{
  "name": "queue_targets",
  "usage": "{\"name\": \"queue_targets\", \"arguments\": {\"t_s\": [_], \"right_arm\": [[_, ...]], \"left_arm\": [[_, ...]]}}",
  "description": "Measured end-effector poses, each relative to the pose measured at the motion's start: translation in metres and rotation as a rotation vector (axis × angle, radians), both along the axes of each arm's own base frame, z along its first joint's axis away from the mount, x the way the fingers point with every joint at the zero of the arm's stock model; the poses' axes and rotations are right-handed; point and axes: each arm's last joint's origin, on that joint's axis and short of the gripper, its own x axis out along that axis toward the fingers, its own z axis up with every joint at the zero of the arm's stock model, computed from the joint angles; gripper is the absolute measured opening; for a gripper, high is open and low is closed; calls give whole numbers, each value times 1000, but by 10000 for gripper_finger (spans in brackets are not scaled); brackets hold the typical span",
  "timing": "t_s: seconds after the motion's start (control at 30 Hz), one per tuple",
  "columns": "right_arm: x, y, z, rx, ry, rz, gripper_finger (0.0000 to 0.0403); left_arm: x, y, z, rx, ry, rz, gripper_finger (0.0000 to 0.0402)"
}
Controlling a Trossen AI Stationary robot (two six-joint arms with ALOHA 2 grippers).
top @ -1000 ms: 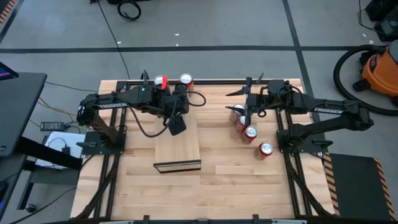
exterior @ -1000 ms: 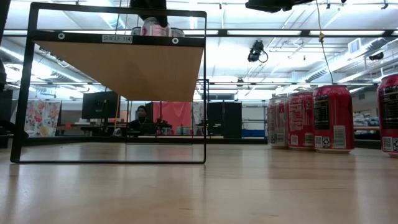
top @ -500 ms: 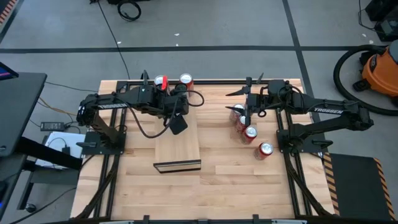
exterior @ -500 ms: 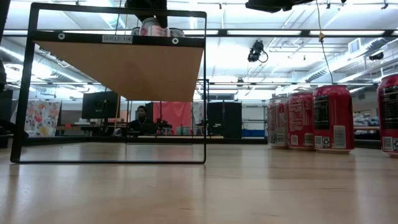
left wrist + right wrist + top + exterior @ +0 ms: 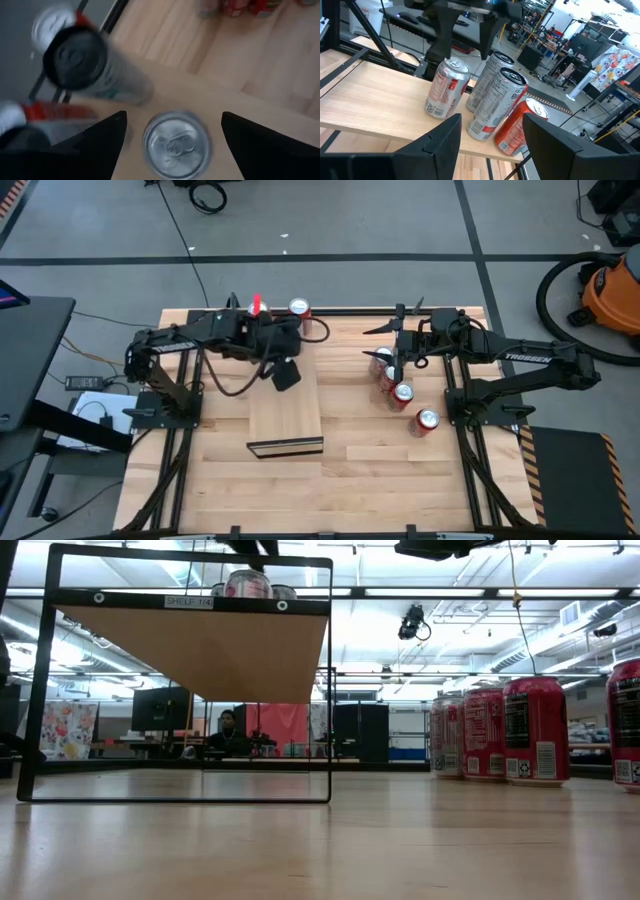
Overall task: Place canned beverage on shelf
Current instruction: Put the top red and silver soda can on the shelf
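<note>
A silver-topped can [image 5: 176,145] is seen standing upright on the shelf [image 5: 285,412], directly below the left pincer [image 5: 172,135] and between its two dark fingers [image 5: 102,140], which are spread wide and touch nothing. The can therefore appears to have been set down and let go. Just beyond it, farther from the pincer, two taller cans [image 5: 496,95] are seen on the same pale slab, and an orange can [image 5: 520,127] beside them.

The can is judged to be light, rigid while sealed, and thin-walled, so its sides would dent under a hard squeeze. Its smooth painted metal is likely slippery. A hold is best taken across the middle of the body, with the fingers on opposite sides, never on the rim or the pull tab.

The right pincer [image 5: 490,145] is held well apart from the shelf, over a row of red cans [image 5: 398,385] standing on the desk [image 5: 400,480]; its fingers are about half open and empty. Those cans are taken to be still waiting for the shelf.
</note>
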Motion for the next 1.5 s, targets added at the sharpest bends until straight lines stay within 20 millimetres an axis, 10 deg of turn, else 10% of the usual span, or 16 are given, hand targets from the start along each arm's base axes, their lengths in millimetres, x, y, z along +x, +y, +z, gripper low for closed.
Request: {"name": "queue_targets", "arguments": {"t_s": [0.23, 1.5], "right_arm": [[0, 0, 0, 0, 0, 0, 221], [2, -1, -2, 4, 7, -1, 221]], "left_arm": [[11, -28, -6, 85, 6, -278, 337], [22, -20, -43, 174, 321, -337, 181]]}}
